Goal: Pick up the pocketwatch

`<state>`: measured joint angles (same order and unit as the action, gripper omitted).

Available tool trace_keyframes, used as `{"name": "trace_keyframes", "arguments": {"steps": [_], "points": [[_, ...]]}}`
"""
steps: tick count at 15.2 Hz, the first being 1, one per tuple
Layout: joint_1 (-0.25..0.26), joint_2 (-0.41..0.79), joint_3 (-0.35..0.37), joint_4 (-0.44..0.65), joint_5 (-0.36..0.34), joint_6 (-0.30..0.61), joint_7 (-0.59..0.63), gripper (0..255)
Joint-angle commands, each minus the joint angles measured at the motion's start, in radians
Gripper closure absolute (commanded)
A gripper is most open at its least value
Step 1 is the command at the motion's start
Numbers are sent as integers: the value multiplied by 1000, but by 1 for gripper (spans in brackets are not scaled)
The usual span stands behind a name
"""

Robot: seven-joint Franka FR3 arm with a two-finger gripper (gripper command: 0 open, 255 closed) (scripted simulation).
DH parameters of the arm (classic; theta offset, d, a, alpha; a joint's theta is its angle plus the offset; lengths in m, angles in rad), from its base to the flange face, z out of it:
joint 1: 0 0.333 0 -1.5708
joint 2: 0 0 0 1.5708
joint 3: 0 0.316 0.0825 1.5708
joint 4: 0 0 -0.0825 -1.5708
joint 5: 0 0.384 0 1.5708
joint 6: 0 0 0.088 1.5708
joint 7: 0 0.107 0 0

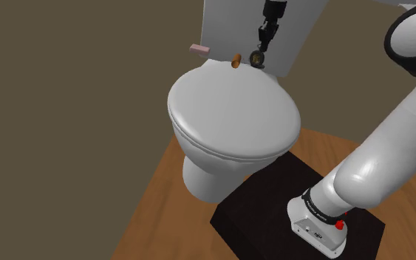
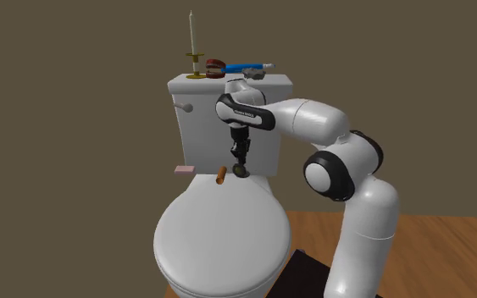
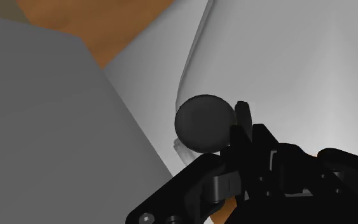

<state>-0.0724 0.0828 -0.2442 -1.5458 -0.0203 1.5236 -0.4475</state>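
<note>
The pocketwatch point(image 1: 258, 58) is a small dark round disc hanging at the back edge of the white toilet lid point(image 1: 232, 111), just in front of the tank point(image 2: 228, 118). My black gripper point(image 1: 260, 50) comes down from above and is shut on the watch's upper part. In the second exterior view the pocketwatch point(image 2: 241, 173) hangs under the gripper point(image 2: 241, 163), slightly above the lid point(image 2: 215, 241). In the wrist view the pocketwatch point(image 3: 200, 122) is a dark disc against the pale lid, with one black finger point(image 3: 243, 114) pressed to its edge.
A small brown cylinder point(image 1: 236, 60) and a pink block point(image 1: 199, 49) lie at the lid's back edge, beside the watch. On the tank top stand a candle in a holder point(image 2: 193, 51), a red thing point(image 2: 214, 65) and a blue stick point(image 2: 246, 65). The wooden floor point(image 1: 162, 214) surrounds the toilet.
</note>
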Motion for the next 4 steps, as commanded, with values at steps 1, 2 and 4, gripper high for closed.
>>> {"name": "trace_keyframes", "arguments": {"steps": [1,2,4], "points": [[-1,-15,-2,17,-5,114,5,255],[-2,-11,-2,35,-4,100,4,255],[-2,-11,-2,38,-4,97,4,255]]}}
